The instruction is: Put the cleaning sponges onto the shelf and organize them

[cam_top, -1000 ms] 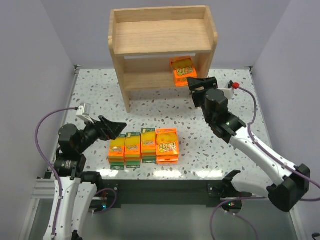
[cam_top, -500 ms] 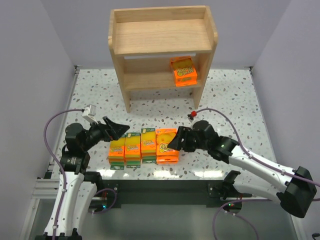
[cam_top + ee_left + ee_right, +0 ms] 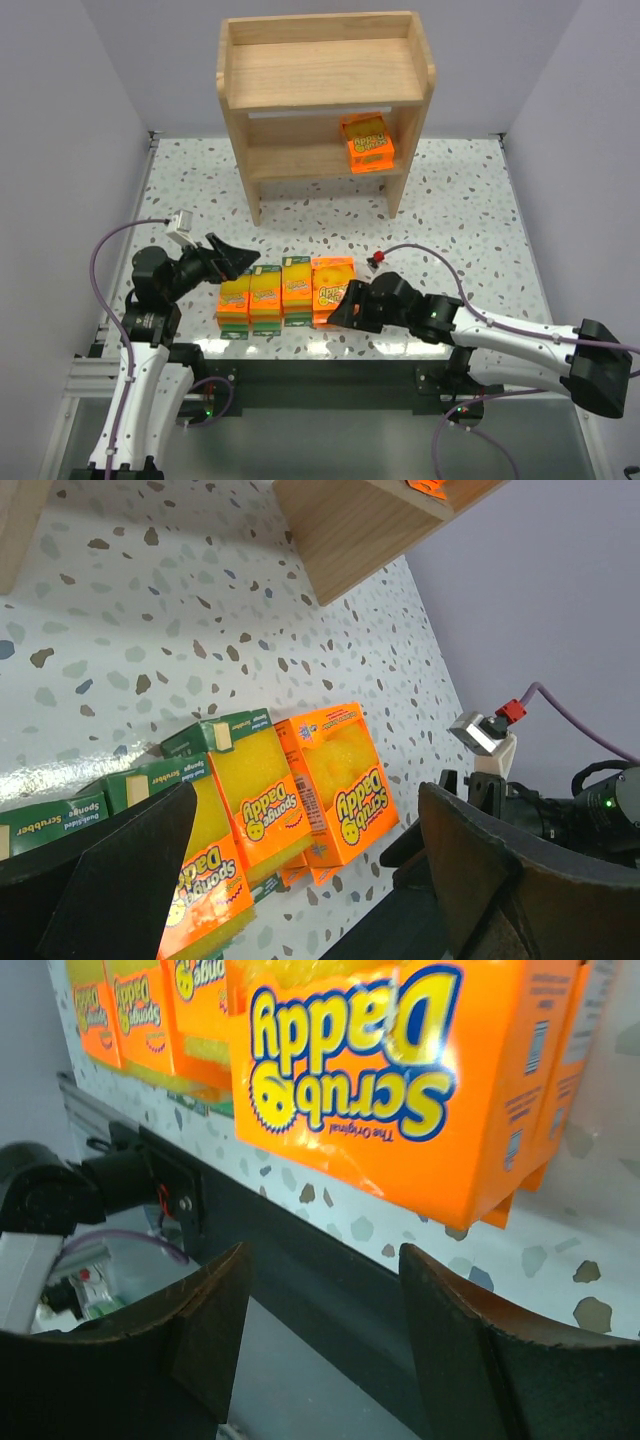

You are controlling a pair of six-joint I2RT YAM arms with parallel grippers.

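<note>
Scrub Daddy sponge packs (image 3: pixel 285 288): a row on the near tabletop (image 3: pixel 480 200), one on the lower tier of the shelf (image 3: pixel 325 70). Likely light, squashy, film-slick; pinch the narrow sides. Left gripper (image 3: pixel 240 258) wide open, empty; right gripper (image 3: pixel 338 312) parted, empty.

Bright, even light falls from overhead. A white glare strip runs along the near edge of the counter (image 3: pixel 180 200). The lower tier of the shelf (image 3: pixel 320 70) sits in soft shadow.

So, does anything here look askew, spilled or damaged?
Nothing spilled or damaged. Only the flat orange sponge pack on the lower tier of the light wooden shelf sits slightly turned against the front edge.
</note>
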